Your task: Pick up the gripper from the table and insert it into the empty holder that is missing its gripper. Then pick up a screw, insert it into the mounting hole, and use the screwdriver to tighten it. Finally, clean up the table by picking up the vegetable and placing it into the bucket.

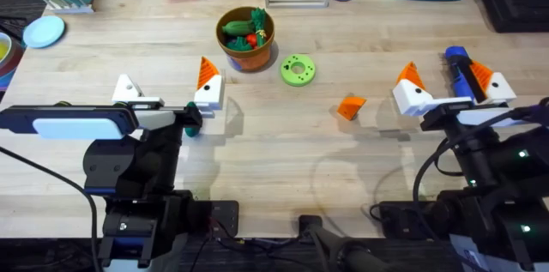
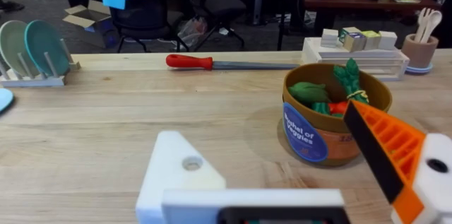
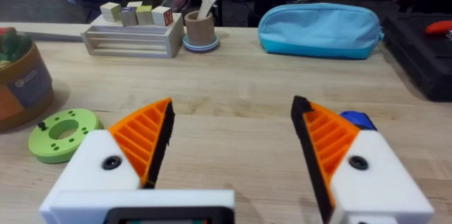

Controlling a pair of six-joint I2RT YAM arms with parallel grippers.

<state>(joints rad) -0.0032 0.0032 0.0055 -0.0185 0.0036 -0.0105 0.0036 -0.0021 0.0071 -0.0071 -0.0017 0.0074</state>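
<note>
**Orange gripper loose on the table between both claws**

Right, from overhead I see the orange gripper lying on the wood, just left of my right gripper and well right of my left gripper. The left wrist camera gives me what overhead hides: the holder, a bare white finger with an open screw hole, facing its orange-padded partner finger. The left fingers stand apart, holding nothing. The right wrist camera shows both orange pads spread wide, empty, with the blue screwdriver beside one finger. The bucket, filled with vegetables, sits ahead of the left gripper, near the green disc.
</note>
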